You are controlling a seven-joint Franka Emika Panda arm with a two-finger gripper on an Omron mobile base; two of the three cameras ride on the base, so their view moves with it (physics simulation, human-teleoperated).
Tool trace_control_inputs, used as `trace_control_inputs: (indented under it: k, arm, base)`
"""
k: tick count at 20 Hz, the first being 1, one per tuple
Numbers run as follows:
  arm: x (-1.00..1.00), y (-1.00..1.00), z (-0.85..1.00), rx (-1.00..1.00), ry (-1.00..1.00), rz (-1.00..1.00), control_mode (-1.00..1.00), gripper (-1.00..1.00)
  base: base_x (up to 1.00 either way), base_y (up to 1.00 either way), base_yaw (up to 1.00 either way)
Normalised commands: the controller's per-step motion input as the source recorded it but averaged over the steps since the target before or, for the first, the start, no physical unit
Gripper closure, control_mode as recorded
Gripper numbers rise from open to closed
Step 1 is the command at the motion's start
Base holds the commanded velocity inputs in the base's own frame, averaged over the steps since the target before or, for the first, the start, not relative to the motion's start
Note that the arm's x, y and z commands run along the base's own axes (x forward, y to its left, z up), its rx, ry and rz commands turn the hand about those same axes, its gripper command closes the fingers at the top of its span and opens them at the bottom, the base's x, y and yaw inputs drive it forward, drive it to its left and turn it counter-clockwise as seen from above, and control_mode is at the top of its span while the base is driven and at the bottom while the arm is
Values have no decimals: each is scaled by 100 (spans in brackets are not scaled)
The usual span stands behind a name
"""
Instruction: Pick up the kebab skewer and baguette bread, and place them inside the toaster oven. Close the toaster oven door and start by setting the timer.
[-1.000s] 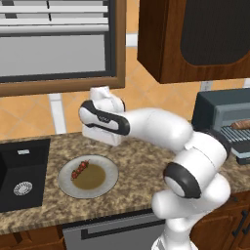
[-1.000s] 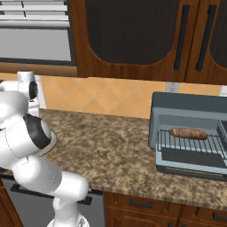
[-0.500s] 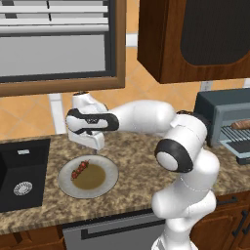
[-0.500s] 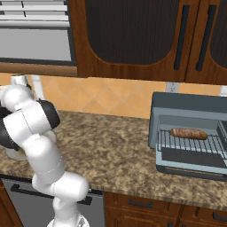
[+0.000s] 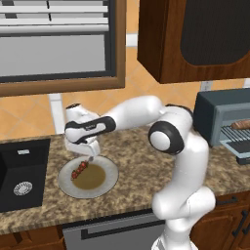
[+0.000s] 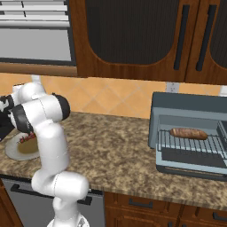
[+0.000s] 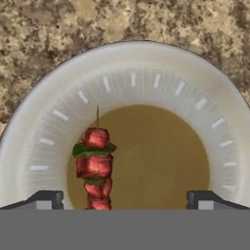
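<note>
The kebab skewer (image 7: 95, 168), red chunks with green bits on a thin stick, lies on the left part of a white plate (image 7: 29, 122) with a brown centre. My gripper (image 7: 125, 200) hangs open just above the plate, its fingertips (image 7: 46, 199) spread wide and the skewer nearer the left one. From the left base view the gripper (image 5: 90, 157) hovers over the skewer (image 5: 79, 171) without touching it. The baguette bread (image 6: 188, 133) lies on the wire rack inside the toaster oven (image 6: 195, 106). The toaster oven door (image 6: 190, 170) lies folded down, open.
A black sink (image 5: 22, 171) is set into the granite counter left of the plate (image 5: 110, 168). The toaster oven (image 5: 219, 105) stands far right under a dark wooden wall cabinet (image 5: 195, 39). Speckled countertop stretches between plate and oven.
The arm has swung left and lowered, bringing the hand from above the counter's back down to just over the plate. The jaws have stayed open; skewer and baguette have not moved.
</note>
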Motion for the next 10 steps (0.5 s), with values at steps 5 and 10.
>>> trace_control_inputs:
  k: [5,10]
  arm:
    - [1,11,-32,0,-1,7,-100,-100]
    - [2,7,-39,1,-1,5,-100,-100]
  base:
    - [0,0,0]
    - [0,0,0]
